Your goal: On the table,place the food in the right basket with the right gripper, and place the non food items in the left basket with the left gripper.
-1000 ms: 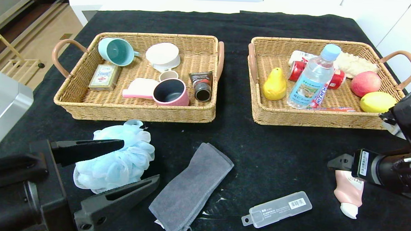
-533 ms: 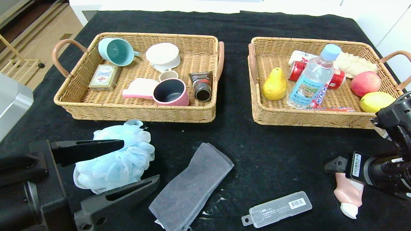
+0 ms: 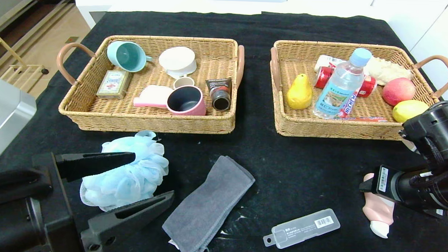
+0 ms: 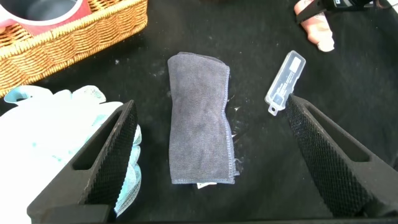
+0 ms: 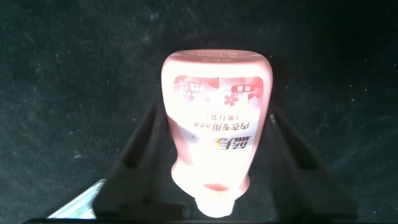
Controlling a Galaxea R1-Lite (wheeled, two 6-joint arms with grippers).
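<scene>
right gripper [image 3: 367,183] moved slightly leftward | jaws state unclear | pink tube [image 5: 214,146] directly under it

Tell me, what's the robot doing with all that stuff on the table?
It is sorting things into two baskets. The right basket already holds food such as a yellow pear and a water bottle. The left basket holds cups and other non-food things. The right gripper sits over a pink squeeze tube on the black table. The left gripper waits open beside a blue bath pouf. A grey towel and a clear plastic case still lie on the table.
</scene>
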